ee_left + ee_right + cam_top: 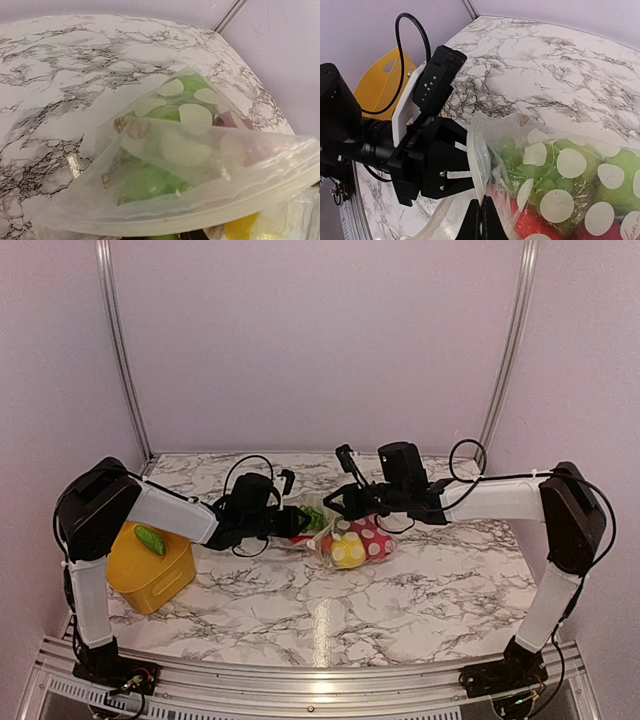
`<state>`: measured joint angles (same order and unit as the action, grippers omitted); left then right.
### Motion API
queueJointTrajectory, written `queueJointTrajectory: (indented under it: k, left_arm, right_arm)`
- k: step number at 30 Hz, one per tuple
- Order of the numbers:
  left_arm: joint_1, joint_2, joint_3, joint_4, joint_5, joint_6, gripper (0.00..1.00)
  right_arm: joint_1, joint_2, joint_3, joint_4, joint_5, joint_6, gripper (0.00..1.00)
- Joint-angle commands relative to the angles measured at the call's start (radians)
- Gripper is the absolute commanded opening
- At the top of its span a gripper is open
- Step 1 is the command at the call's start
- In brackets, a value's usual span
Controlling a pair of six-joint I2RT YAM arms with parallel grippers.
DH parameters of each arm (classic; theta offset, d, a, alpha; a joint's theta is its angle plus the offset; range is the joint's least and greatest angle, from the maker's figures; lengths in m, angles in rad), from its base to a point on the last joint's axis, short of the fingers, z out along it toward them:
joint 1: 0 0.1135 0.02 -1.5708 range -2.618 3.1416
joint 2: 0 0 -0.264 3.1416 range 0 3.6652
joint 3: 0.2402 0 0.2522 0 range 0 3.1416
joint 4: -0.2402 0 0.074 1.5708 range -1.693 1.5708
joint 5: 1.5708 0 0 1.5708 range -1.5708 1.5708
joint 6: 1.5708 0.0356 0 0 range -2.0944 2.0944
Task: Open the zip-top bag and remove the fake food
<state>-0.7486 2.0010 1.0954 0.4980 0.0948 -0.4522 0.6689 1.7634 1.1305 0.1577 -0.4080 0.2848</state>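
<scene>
While the right hand (481, 222) pinches the mouth of the zip-top bag (555, 195) tight, the left hand (467, 160) reaches into it. I cannot tell if it grips.

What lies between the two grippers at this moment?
The rim of the zip-top bag: the right gripper pinches the rim, the left gripper faces it from the other side. The right wrist view shows this best.

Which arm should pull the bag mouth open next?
The left if it is free, otherwise neither: the left pincer is in the mouth of the zip-top bag, but I cannot tell if it grips; the right pincer is shut on the lip, so it can anchor.
</scene>
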Motion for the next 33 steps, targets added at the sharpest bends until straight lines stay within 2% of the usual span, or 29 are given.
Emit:
queueJointTrajectory:
  k: [1, 9, 16, 25, 33]
  left_arm:
    - [0.004, -0.112, -0.013, 0.002, -0.010, 0.046, 0.00]
    - [0.003, -0.253, -0.061, -0.020, 0.027, 0.090, 0.00]
    - [0.002, -0.359, -0.084, -0.158, 0.011, 0.142, 0.00]
    - [0.000, -0.519, -0.203, -0.095, 0.018, 0.115, 0.00]
    - [0.037, -0.691, -0.230, -0.202, -0.128, 0.048, 0.00]
  right_arm:
    - [-0.009, 0.000, 0.000, 0.016, 0.027, 0.002, 0.00]
    - [-0.011, -0.007, 0.014, -0.008, 0.076, -0.007, 0.00]
    - [-0.046, -0.035, 0.013, -0.012, 0.104, 0.000, 0.00]
    - [-0.069, -0.015, 0.009, -0.002, 0.083, 0.006, 0.00]
    - [-0.069, -0.015, -0.008, 0.012, 0.076, 0.009, 0.00]
